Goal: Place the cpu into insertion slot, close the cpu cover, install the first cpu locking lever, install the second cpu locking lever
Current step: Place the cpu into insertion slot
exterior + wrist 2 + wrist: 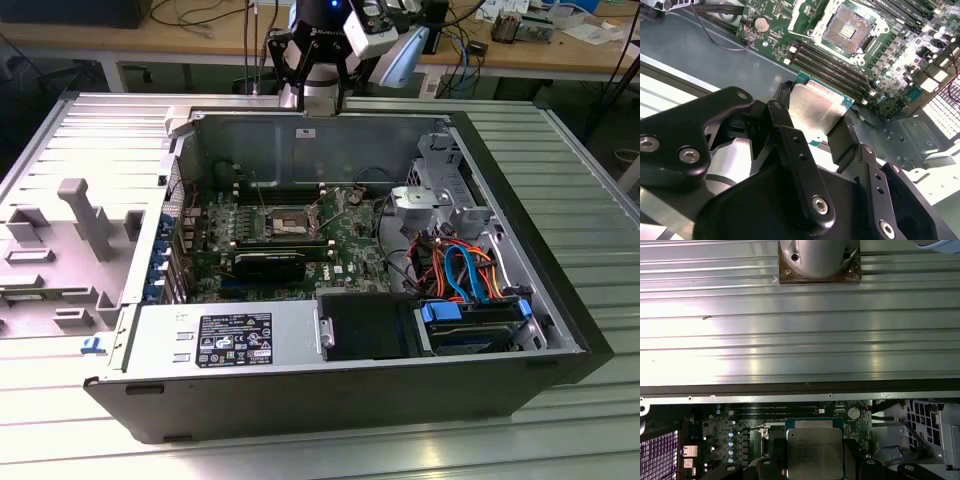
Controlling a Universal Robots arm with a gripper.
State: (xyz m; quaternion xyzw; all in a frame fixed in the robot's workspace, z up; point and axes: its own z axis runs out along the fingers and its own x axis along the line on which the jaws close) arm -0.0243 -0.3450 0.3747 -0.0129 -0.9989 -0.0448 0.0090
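My gripper [815, 119] is shut on the cpu [815, 106], a flat silver-grey square chip with a green edge, pinched by two opposite sides between the black fingers [784, 117]. The first wrist view shows the same cpu [815, 450] in the gripper [815, 464]. In the exterior view the gripper [310, 85] hangs above the back wall of the open computer case. The insertion slot [847, 31] lies on the green motherboard with its dark centre bare, some way from the chip; in the exterior view the slot [285, 222] sits mid-board. I cannot tell the cpu cover apart from the slot's silver rim.
The case [540, 270] lies on a ribbed metal table [90, 420]. Long black memory slots [832, 62] run between the chip and the socket. A power supply [225, 340], a blue-tabbed drive bay [470, 325] and coloured cables [455, 265] fill the near side. A grey plastic shroud [70, 250] lies outside.
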